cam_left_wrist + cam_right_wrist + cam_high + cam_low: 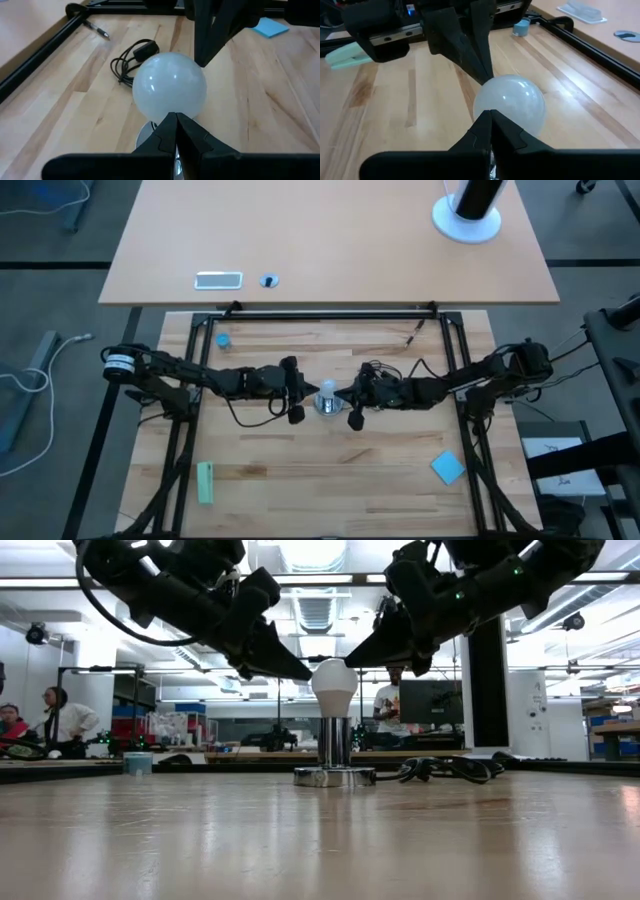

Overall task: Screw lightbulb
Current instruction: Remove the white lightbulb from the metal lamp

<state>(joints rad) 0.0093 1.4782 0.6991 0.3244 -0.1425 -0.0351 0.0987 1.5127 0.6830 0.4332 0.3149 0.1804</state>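
Observation:
The whitish lightbulb (334, 685) stands upright with its base in the shiny silver socket (335, 745) at the table's middle. It also shows in the high view (327, 391), the left wrist view (170, 87) and the right wrist view (510, 102). My left gripper (314, 392) is shut, and its tips are at the bulb's left side (175, 117). My right gripper (341, 393) is shut, and its tips are at the bulb's right side (490, 115). Both point slightly downward at the glass head. My left gripper touches the left side of the bulb's round head (316, 678) with the tips of its shut fingers. It comes from the table's left, slanting down. My right gripper touches the head's upper right side (350, 666) with its shut tips. It comes from the table's right, slanting down. The bulb stays upright in the socket.
The socket's black cord (132, 57) lies coiled behind it, and a pen (95, 30) lies near the frame rail. A blue note (448, 467), a green piece (205, 482) and a small blue cap (222, 339) lie apart. People show in the room behind (60, 720).

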